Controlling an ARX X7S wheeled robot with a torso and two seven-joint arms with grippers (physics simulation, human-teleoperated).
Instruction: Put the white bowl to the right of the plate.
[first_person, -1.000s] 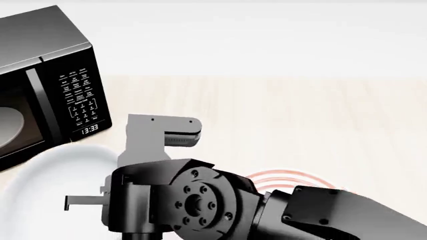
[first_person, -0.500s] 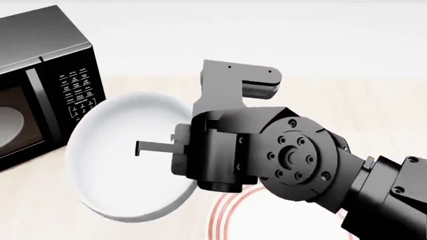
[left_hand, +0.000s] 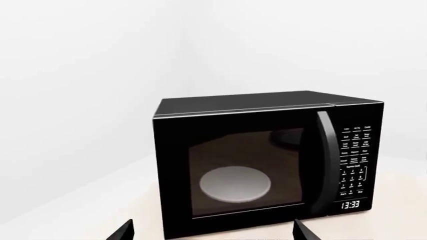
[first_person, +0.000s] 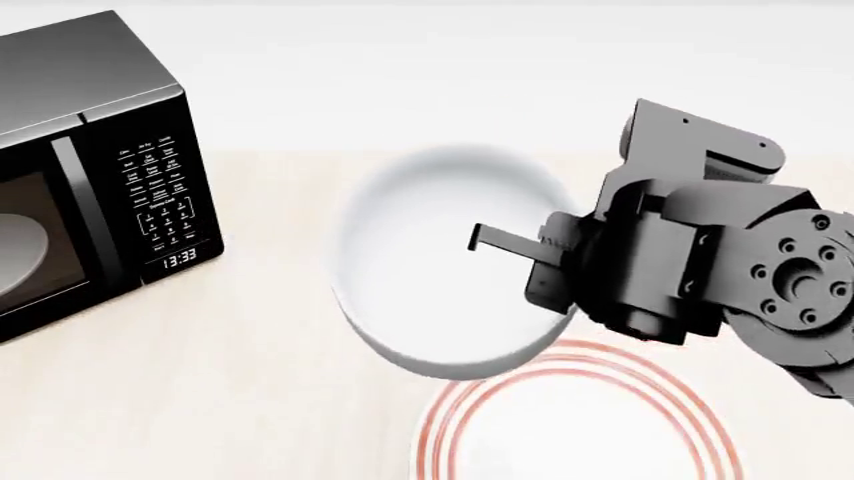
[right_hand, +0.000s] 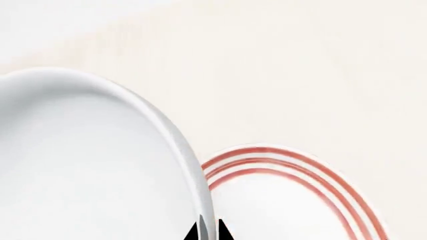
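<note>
My right gripper (first_person: 501, 241) is shut on the rim of the white bowl (first_person: 434, 265) and holds it in the air, tilted so that its inside faces the head camera. The bowl hangs over the far left edge of the plate (first_person: 574, 425), which lies flat on the table at the front. In the right wrist view the bowl's rim (right_hand: 177, 145) runs between my right gripper's (right_hand: 207, 233) two dark fingertips, with the red-ringed plate (right_hand: 287, 200) beside it. My left gripper (left_hand: 213, 236) is open and empty, facing the microwave; it does not show in the head view.
A black microwave (first_person: 94, 160) stands at the far left of the pale wooden table (first_person: 267, 380). Its door is shut, with a pale glass disc (left_hand: 235, 183) inside. The right arm's grey body (first_person: 721, 270) reaches in from the right.
My right gripper has carried the bowl from beside the microwave at the front left up and to the right. The bowl is now over the plate's far left edge.
</note>
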